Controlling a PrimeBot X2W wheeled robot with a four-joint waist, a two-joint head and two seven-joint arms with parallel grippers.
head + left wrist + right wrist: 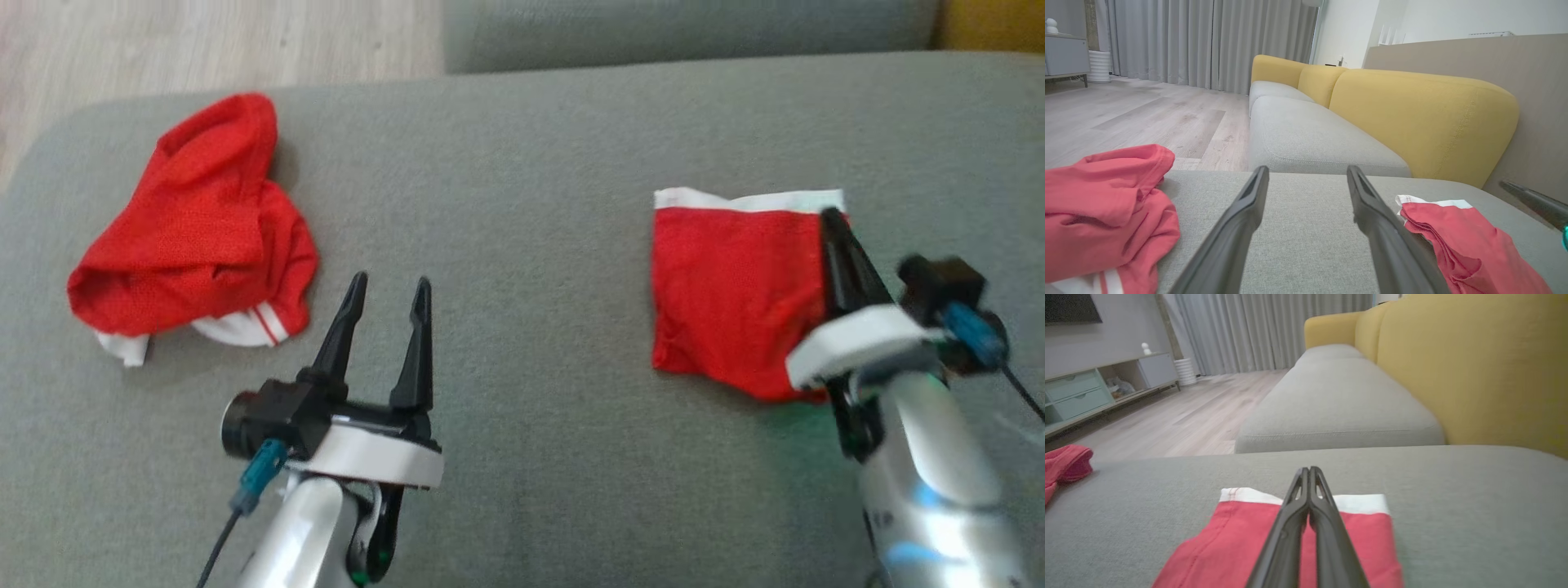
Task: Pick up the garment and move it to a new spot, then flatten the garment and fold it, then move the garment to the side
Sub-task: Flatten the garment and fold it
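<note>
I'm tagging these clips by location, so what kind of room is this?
Most likely a home living room: a yellow-backed sofa, long grey curtains, and a low cabinet along the wall.

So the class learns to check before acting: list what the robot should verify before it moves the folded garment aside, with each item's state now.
1. folded garment lies flat, white band at its far edge: ok.
2. right gripper over that garment: ok.
3. Cloth caught in its shut jaws: no.
4. left gripper open, empty: ok.
5. crumpled garment apart from the folded one: ok.
</note>
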